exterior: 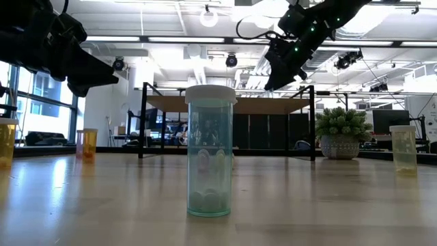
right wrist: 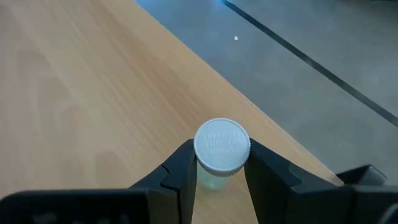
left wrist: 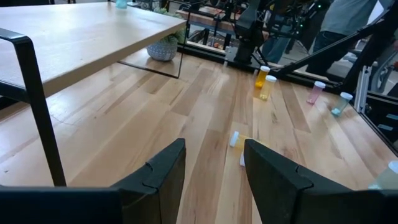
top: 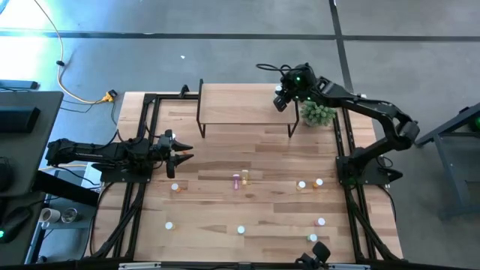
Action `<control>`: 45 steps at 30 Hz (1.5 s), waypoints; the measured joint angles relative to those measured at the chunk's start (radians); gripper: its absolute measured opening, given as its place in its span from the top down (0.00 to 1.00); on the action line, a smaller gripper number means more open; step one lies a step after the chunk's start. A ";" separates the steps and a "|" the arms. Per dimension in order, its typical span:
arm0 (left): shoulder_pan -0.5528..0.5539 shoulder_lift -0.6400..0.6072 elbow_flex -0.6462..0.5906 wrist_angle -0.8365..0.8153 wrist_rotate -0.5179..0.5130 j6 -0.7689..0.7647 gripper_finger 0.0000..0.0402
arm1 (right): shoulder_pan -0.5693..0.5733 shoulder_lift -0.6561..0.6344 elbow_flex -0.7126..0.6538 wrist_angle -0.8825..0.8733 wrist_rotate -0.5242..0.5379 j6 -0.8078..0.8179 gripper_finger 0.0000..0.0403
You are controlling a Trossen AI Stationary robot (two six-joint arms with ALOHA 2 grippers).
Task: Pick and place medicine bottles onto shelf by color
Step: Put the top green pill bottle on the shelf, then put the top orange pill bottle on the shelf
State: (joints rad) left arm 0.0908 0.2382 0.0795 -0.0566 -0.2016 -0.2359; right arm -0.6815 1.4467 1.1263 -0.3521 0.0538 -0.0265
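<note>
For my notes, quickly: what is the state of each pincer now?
Left pincer: open, holding nothing.
Right pincer: closed on a white-capped bottle above the shelf.

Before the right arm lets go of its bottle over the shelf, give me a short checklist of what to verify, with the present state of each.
1. Right gripper shut on the white-capped bottle: ok, the fingers press it from both sides.
2. Bottle over the shelf, not past its edge: ok, board shows beneath it, though the far edge is close.
3. Bottle resting on the board: cannot tell; its base is hidden.
4. Bottle upright: not yet, the bottle is tilted.
5. Colour matches this spot on the shelf: cannot tell.
6. Left gripper out of the way: ok, open and empty over the table's left side.
</note>
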 joint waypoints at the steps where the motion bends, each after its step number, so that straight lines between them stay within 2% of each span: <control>1: 0.000 0.000 0.000 0.000 0.000 0.000 0.62 | 0.000 0.000 0.000 -0.006 0.003 0.000 0.73; 18: 0.000 0.000 0.000 0.000 0.001 0.003 0.62 | 0.003 -0.001 0.000 -0.036 0.018 0.001 0.73; 30: 0.000 0.000 0.000 -0.010 0.003 0.003 0.61 | 0.003 0.000 -0.002 -0.017 0.014 0.000 0.55; 36: 0.000 0.000 0.000 -0.041 -0.018 0.003 0.54 | 0.003 -0.004 -0.002 0.012 0.014 -0.009 0.53; 41: 0.000 0.000 0.000 -0.050 -0.081 0.003 0.44 | 0.002 -0.041 -0.002 0.040 0.014 -0.034 0.53; 45: 0.000 0.000 0.000 -0.051 -0.107 0.003 0.41 | 0.001 -0.084 -0.002 0.051 0.014 -0.035 0.53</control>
State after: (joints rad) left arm 0.0906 0.2382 0.0795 -0.1081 -0.3088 -0.2325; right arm -0.6807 1.3629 1.1244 -0.3009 0.0677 -0.0616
